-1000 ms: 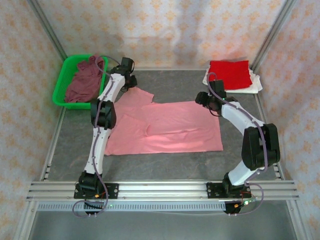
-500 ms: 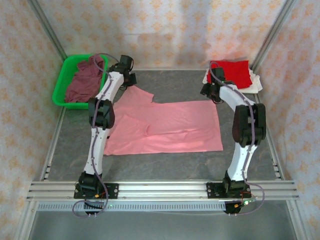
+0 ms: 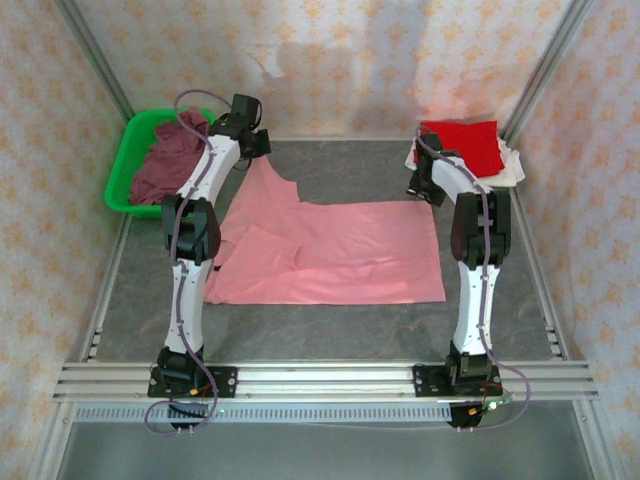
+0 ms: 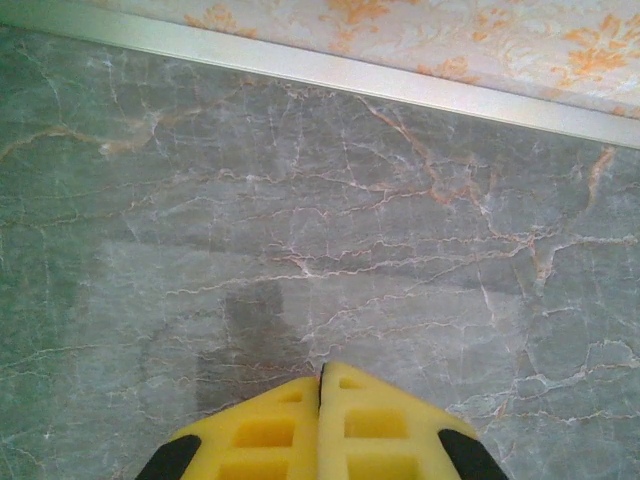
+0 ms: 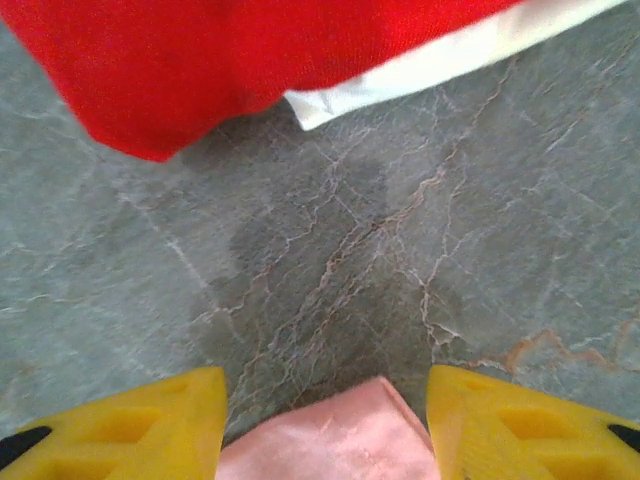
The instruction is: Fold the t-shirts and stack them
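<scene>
The pink t-shirt (image 3: 340, 250) lies spread mid-desk (image 3: 350, 170). At its far right corner my right claw (image 5: 325, 395) stands spread, with the corner between its fingers but not yet pinched. I reckon a shallow close would lose it. My left claw (image 4: 322, 375), pressed together, seems to pinch the far left sleeve. Farther back, the red t-shirt (image 3: 460, 145) lies on the white t-shirt (image 3: 505, 168). The green basket (image 3: 122, 170) holds the maroon t-shirt (image 3: 165, 165).
</scene>
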Motion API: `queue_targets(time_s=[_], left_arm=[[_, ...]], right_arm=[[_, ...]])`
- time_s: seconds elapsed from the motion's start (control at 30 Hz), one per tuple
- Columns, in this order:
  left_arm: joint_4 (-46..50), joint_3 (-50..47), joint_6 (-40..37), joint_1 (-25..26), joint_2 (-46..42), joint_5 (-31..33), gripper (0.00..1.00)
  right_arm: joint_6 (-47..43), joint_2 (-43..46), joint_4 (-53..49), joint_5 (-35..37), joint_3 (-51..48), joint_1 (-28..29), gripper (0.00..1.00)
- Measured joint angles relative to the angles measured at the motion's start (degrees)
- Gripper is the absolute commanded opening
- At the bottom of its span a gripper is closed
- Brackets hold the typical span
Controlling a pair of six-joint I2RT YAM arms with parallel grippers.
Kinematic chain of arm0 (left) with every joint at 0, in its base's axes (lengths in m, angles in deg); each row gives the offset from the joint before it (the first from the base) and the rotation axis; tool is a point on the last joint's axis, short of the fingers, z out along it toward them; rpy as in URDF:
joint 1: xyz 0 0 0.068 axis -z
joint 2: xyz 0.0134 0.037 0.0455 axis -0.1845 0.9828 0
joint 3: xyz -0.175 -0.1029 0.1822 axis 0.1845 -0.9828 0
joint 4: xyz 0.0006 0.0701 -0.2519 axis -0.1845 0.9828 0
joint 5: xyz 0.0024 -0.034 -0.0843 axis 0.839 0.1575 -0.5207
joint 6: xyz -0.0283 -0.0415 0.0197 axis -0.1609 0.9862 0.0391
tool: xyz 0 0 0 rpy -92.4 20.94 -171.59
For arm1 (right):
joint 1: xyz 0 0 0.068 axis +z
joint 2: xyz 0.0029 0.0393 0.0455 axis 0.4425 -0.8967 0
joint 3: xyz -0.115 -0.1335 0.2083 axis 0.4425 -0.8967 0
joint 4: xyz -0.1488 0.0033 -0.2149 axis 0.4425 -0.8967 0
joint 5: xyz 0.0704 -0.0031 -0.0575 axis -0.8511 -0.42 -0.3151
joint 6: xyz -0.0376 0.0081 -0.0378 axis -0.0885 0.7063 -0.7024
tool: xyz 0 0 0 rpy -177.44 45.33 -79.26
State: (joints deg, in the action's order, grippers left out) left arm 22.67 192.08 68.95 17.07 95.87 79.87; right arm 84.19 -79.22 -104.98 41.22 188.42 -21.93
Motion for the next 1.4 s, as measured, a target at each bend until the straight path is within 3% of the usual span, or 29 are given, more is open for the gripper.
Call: queue_targets(time_s=[0.07,0.2,0.37,0.7,1.0,1.1,1.4], left_arm=[[-0.09,-0.24,0.0,0.0,0.0,-0.02,0.0],[-0.37,-0.76,0.0,0.0,0.0,0.0,0.0],[-0.39,-1.29,0.0,-0.09,0.0,0.0,0.0],[-0.26,3.89,-0.07,-1.14,0.7,-0.17,0.0],[-0.33,7.72,-0.48,-1.33,1.09,-0.74,0.0],[-1.01,4.22,-1.01,-1.33,0.44,-0.83,0.0],[-6.45,-19.06,-3.13,-1.64,-10.4,-0.61,0.0]], right_arm=[[-0.11,0.0,-0.09,-0.31,0.72,0.0,0.4],[-0.11,-0.28,-0.26,-0.57,0.79,0.0,0.17],[-0.17,-0.31,0.15,-0.87,0.79,0.11,0.02],[0.9,0.37,1.97,-0.79,0.0,0.09,0.0],[3.06,6.93,7.74,-0.5,-4.81,-0.07,0.0],[3.48,8.72,9.86,-0.35,-6.95,-0.04,0.0],[3.45,15.61,19.5,-0.42,-20.92,-0.07,0.0]])
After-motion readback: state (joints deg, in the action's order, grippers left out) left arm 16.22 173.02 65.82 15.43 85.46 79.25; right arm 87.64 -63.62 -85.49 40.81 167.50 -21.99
